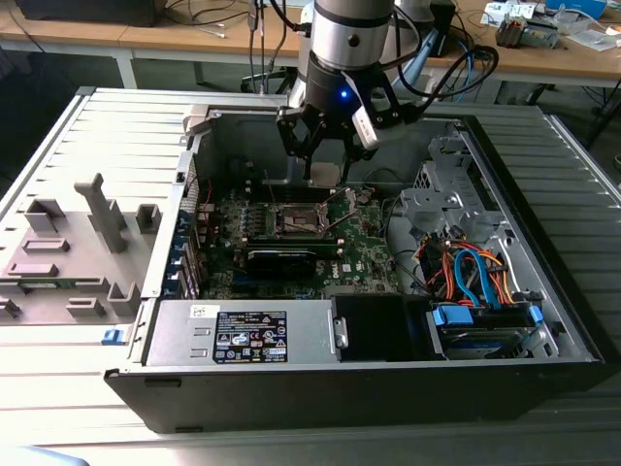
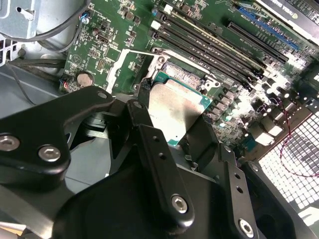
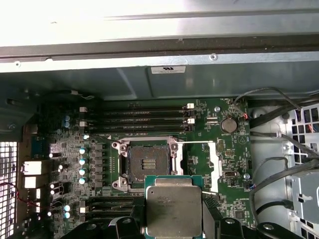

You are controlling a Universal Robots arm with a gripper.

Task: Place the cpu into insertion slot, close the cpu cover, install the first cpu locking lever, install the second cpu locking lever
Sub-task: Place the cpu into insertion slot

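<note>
Right now I have the gripper [image 1: 327, 157] hanging inside the open computer case [image 1: 388, 383], above the green motherboard [image 3: 229, 164]. In both wrist views its black fingers [image 2: 144, 107] are clamped on the cpu [image 3: 173, 211], one on each of two opposite edges, with the silver-grey metal top facing the cameras and the green rim showing around it. The chip sits level in the grip and is clear of the board, not yet seated.

The insertion slot [image 3: 148, 164] lies open and empty near the chip; in the first wrist view I can see its dark square bed and the silvery border around it. The cpu cover [image 2: 115, 69] is swung up off the socket and stands beside it, on the side toward the round coin battery [image 3: 229, 124]. Just past the socket run the long narrow memory slots [image 3: 139, 119], side by side. In the exterior view, a bundle of orange and blue cables [image 1: 471, 272] sits well apart, toward the exterior view's right.
</note>
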